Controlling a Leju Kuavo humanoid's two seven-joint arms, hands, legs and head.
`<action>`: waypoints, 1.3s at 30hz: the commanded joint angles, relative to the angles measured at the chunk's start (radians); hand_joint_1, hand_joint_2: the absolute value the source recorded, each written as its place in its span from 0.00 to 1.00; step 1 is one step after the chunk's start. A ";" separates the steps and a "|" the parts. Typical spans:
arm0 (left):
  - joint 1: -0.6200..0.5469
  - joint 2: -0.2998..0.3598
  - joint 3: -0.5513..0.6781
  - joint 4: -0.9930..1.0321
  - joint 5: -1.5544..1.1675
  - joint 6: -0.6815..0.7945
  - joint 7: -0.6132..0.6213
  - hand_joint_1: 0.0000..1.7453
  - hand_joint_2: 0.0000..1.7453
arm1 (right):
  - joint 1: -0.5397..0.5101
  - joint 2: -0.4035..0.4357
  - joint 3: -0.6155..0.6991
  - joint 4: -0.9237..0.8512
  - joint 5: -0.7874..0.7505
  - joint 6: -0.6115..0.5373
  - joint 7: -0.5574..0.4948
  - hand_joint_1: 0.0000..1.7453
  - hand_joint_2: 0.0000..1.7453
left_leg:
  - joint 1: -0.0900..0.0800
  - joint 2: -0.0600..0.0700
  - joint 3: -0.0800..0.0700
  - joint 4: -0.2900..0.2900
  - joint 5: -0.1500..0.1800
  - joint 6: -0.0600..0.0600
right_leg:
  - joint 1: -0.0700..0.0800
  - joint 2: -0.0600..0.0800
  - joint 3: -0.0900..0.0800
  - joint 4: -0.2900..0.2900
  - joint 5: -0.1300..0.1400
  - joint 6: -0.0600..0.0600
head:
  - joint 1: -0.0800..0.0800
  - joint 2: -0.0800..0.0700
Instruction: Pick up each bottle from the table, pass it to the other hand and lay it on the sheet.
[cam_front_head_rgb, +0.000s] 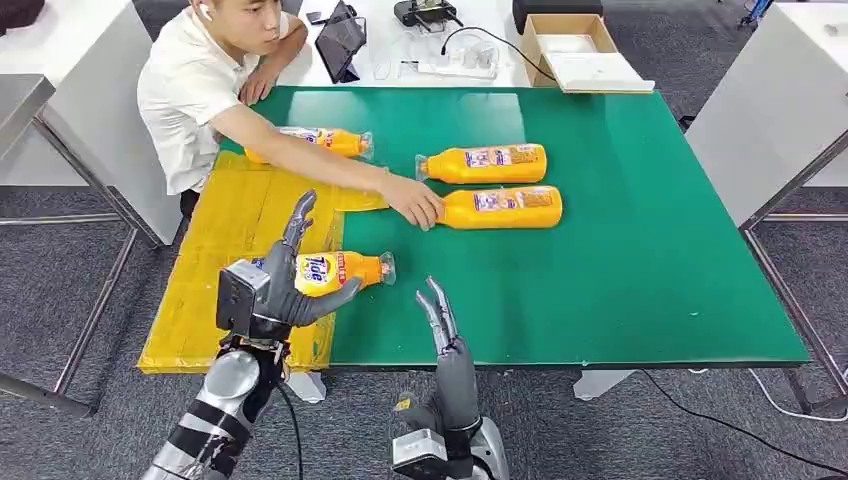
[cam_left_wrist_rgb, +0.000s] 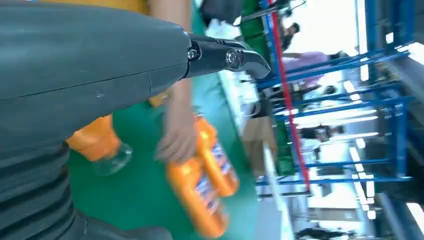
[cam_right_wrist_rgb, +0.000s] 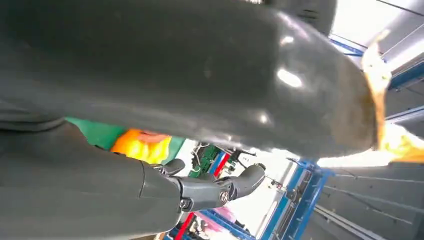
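Observation:
An orange Tide bottle lies on its side across the edge of the yellow sheet, cap toward the green table. My left hand hovers at its base end with fingers spread, thumb beneath the label; it hides the base. The bottle's neck shows beneath the hand in the left wrist view. My right hand stands open at the table's front edge, fingers pointing up, holding nothing. Two more bottles lie mid-table; another bottle lies at the sheet's far end.
A person sits at the far left corner, one arm reaching across the sheet, their hand on the cap end of the nearer mid-table bottle. The green table stretches bare to the right. A cardboard box and a tablet sit behind.

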 joint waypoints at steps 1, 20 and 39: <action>0.010 0.026 -0.013 -0.074 0.030 -0.008 -0.013 0.00 1.00 | -0.027 -0.026 0.030 0.052 -0.003 -0.020 -0.032 0.00 0.00 | 0.001 0.002 0.003 -0.001 -0.001 -0.002 | 0.001 0.000 0.003 -0.001 -0.001 -0.002 | 0.000 0.000; 0.261 0.058 0.014 -0.430 0.245 -0.024 -0.022 0.00 1.00 | -0.272 -0.255 -0.473 0.518 0.658 -0.060 0.359 0.00 1.00 | -0.003 0.001 0.003 -0.001 0.000 0.000 | -0.003 0.001 0.003 -0.002 0.001 0.000 | 0.000 0.000; 0.271 0.032 0.009 -0.440 0.195 0.000 -0.058 0.00 1.00 | -0.380 -0.270 -0.441 0.628 0.789 0.112 0.531 0.00 1.00 | 0.000 0.000 0.003 0.000 -0.001 0.000 | 0.000 0.000 0.004 -0.001 0.000 -0.001 | 0.000 0.000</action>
